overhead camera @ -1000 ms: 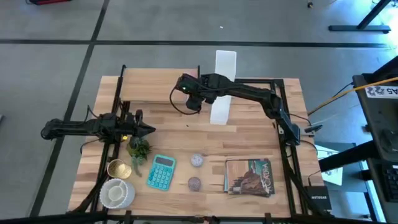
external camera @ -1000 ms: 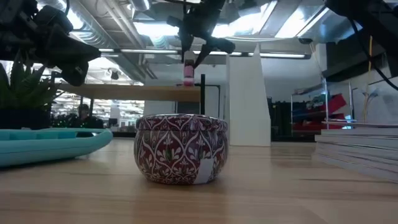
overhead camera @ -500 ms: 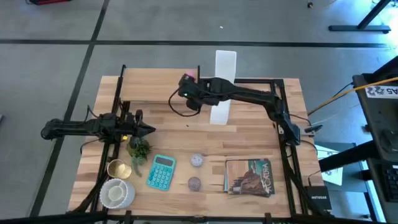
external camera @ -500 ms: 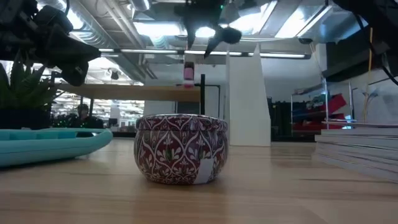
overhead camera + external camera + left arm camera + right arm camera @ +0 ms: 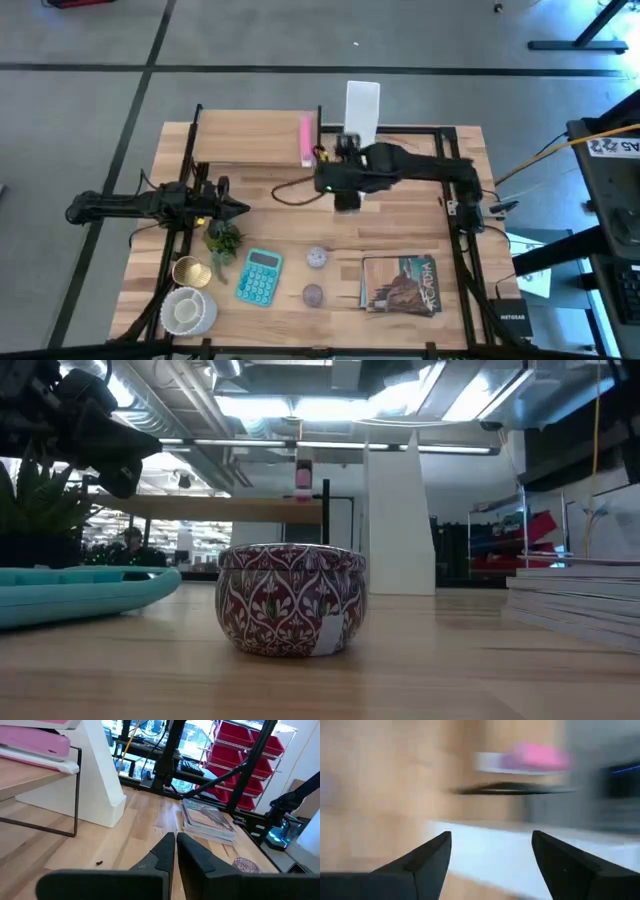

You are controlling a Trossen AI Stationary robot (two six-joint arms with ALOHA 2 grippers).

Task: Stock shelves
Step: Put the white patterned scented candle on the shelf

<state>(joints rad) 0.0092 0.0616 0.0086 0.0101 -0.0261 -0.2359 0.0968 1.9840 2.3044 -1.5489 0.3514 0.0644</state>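
Shelves (image 5: 250,150) along the table's (image 5: 400,220) far edge carry one pink item (image 5: 306,140), beside the white file box (image 5: 361,105). Right gripper (image 5: 490,865) hangs wide open, empty; left gripper (image 5: 175,851), pinched shut, waits at the left edge. Plant (image 5: 222,240), calculator (image 5: 259,275), tins (image 5: 316,258) and books (image 5: 402,283) remain unstocked.

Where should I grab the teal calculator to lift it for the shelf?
Take the teal calculator across its two long edges near the middle, coming straight down. It lies flat, so only those thin sides offer a grip. The left gripper, shut, is nearest; mind the small plant beside the calculator's far end.
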